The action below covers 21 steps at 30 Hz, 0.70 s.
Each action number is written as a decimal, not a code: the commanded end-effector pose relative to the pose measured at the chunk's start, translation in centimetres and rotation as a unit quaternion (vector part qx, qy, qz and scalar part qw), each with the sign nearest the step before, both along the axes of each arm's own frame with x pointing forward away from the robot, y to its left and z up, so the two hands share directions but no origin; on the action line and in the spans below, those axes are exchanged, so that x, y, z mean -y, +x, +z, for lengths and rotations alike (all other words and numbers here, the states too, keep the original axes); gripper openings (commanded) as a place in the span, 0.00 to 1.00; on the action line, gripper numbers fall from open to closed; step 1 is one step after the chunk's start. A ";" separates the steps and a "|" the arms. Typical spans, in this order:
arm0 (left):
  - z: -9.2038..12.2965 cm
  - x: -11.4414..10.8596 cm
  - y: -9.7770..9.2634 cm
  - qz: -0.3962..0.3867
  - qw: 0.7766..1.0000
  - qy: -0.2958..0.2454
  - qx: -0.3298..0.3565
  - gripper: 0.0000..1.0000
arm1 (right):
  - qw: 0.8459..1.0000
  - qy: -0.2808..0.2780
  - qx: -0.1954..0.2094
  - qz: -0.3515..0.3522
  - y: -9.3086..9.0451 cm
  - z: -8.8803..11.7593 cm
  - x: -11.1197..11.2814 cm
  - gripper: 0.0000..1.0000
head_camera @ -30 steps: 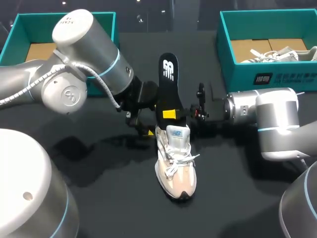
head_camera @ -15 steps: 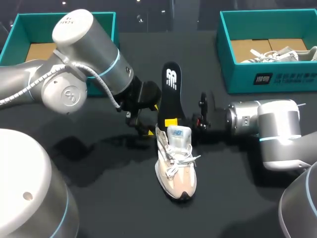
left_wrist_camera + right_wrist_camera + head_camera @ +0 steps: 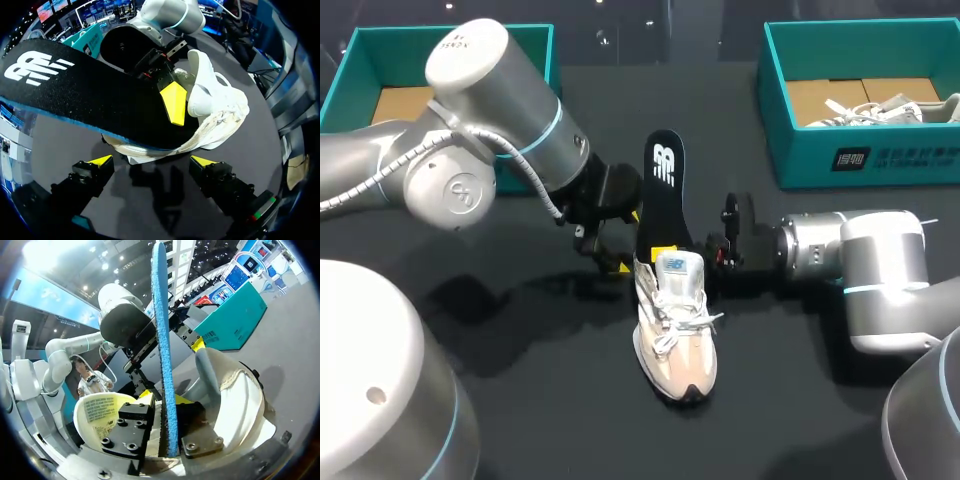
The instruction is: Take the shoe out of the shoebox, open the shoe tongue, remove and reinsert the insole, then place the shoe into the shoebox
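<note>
Nearest to you on the black table (image 3: 520,400) stands one pale shoe (image 3: 675,330), upright, its toe pointing your way and its white laces loose. Its tongue carries a small bluish logo patch (image 3: 677,265). In the right wrist view the tongue's inner face shows a label (image 3: 102,412) with lines of small print.

One black insole (image 3: 663,190) rises out of the shoe's heel opening and leans away from you. It has a large white logo near its far end and a blue edge. Your right gripper (image 3: 670,254) comes in at the heel from the right and is clamped on the insole's lower part, with one yellow fingertip (image 3: 174,102) pressed flat on the black top face.

Your left gripper (image 3: 151,162) sits just beside the heel on the other side, its two yellow tips spread apart with nothing between them.

At the far edge you have two teal shoeboxes. The left shoebox (image 3: 380,33) shows a brown lining. The right shoebox (image 3: 860,150) has a black printed mark on its front wall and holds a second pale shoe (image 3: 880,108).
</note>
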<state>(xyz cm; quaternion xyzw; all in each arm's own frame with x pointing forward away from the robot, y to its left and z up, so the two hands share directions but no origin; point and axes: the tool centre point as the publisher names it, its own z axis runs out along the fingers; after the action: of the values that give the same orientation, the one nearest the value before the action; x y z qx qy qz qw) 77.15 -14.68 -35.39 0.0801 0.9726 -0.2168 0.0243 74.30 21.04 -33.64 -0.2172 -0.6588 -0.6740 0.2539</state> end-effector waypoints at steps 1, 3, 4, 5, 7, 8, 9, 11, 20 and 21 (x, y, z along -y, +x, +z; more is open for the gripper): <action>0.0 0.1 0.0 0.000 1.000 0.001 0.000 1.00 | 1.000 -0.007 0.007 0.001 0.4 0.5 -0.2 0.32; 0.0 0.1 0.0 0.000 1.000 0.001 0.000 1.00 | 1.000 -0.010 0.011 0.003 0.6 0.9 -0.2 0.35; 0.0 0.1 0.0 0.000 1.000 0.001 0.000 1.00 | 1.000 -0.011 0.013 0.004 0.7 1.0 -0.3 0.37; 0.0 0.1 0.0 0.000 1.000 0.001 0.000 1.00 | 1.000 -0.013 0.014 0.004 0.8 1.1 -0.3 0.38; 0.0 0.1 0.0 0.000 1.000 0.001 0.000 1.00 | 1.000 -0.014 0.017 0.005 0.9 1.3 -0.3 0.38; 0.0 0.1 0.0 0.000 1.000 0.001 0.000 1.00 | 1.000 -0.015 0.019 0.005 1.0 1.4 -0.3 0.38; 0.0 0.1 0.0 0.000 1.000 0.001 0.000 1.00 | 1.000 -0.016 0.020 0.005 1.1 1.5 -0.3 0.38; 0.0 0.1 0.0 0.000 1.000 0.001 0.000 1.00 | 1.000 -0.016 0.021 0.006 1.2 1.6 -0.3 0.38; 0.0 0.1 0.0 0.000 1.000 0.001 0.000 1.00 | 0.999 -0.026 0.034 0.014 1.7 2.6 -0.8 0.37; 0.0 0.1 0.0 0.000 1.000 0.001 0.000 1.00 | 0.999 -0.027 0.036 0.016 1.8 2.9 -0.9 0.37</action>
<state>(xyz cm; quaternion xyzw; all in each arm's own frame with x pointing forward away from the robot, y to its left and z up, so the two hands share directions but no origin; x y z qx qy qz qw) 77.15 -14.68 -35.39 0.0801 0.9726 -0.2168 0.0243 75.89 21.73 -31.45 -0.1895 -0.6832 -0.6653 0.2337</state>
